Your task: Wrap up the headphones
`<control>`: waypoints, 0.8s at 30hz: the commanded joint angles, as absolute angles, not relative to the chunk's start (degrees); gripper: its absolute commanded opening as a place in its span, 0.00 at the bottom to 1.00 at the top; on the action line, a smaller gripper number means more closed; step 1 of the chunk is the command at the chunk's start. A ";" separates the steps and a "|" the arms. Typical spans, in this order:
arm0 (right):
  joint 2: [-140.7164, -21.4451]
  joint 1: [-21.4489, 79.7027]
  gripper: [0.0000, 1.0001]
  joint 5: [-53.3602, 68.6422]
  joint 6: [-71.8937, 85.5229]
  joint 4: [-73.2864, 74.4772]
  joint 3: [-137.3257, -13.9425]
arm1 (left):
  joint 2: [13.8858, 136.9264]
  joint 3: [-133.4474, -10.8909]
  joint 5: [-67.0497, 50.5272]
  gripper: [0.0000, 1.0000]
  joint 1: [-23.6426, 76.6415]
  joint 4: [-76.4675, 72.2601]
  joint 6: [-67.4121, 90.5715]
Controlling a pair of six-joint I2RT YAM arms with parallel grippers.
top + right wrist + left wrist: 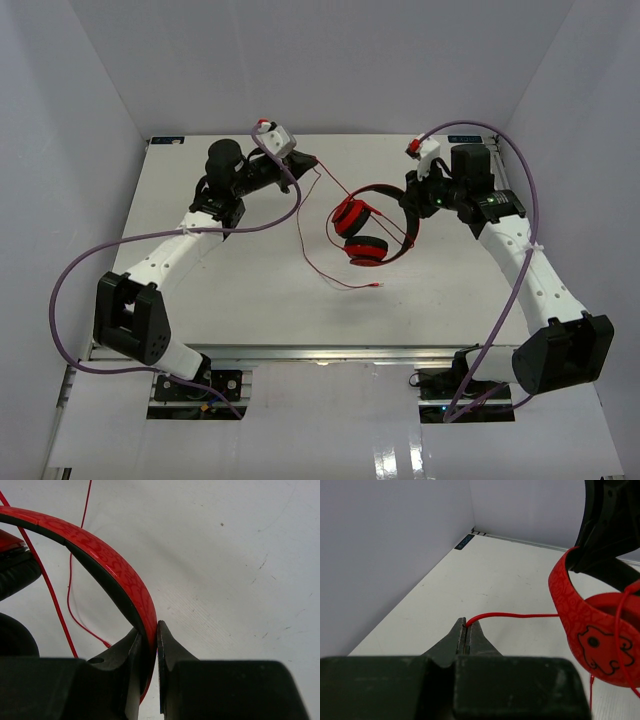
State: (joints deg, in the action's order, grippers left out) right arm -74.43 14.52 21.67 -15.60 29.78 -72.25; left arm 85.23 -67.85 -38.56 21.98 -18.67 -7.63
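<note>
Headphones (368,232): right tool (156,627) clamped on headband (110,560); left tool (466,626) pinching cord (520,615); purple cable (296,200) draped just beside.

I see white perforated arm links (165,255), boxy black joint housings (130,318), thick looping purple cables (57,300) and dark, wedge-shaped pincer fingers (451,642).

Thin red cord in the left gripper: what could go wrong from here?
1. The left gripper pinches the thin red cord only at its very fingertips, so tension while wrapping could pull it free.
2. The right gripper clamps the red black-edged headband across a narrow strip; a hard tug on the cord might twist it loose.
</note>
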 commanded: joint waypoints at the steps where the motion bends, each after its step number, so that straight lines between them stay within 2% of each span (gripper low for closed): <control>1: -72.60 15.96 0.08 17.44 -19.21 26.62 -70.97 | 85.60 -72.92 -41.14 0.00 21.80 -13.26 -5.28; 18: -78.84 19.57 0.08 7.00 -15.41 23.70 -71.40 | 92.61 -85.84 -43.59 0.00 25.08 8.41 5.22; 24: -80.56 19.69 0.08 3.59 -13.05 22.80 -71.57 | 96.22 -94.14 -43.95 0.00 25.22 18.92 9.02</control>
